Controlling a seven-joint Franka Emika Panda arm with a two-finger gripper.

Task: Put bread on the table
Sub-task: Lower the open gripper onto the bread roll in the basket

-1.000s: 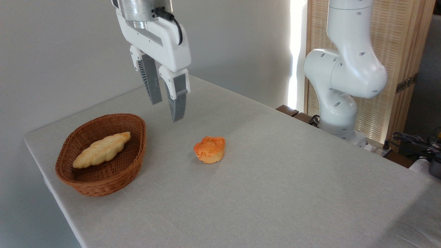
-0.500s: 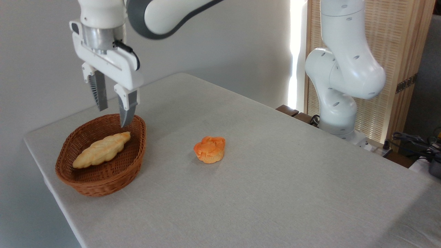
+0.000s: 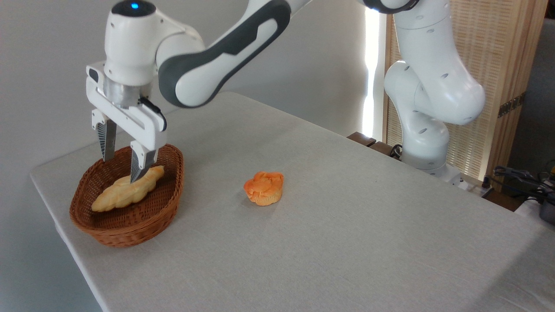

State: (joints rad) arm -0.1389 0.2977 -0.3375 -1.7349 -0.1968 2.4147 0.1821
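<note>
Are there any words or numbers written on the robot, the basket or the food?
None: no readable words, numbers or labels show anywhere.
The white robot arm carries only a small blue light, no text.
The brown oval wicker basket and small orange muffin are unmarked.

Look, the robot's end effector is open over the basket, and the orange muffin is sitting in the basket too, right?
Not quite. The orange muffin sits on the table, apart from the basket. Only the bread lies in the basket. The rest is right: the end effector is open over the basket, as the camera view shows.
</note>
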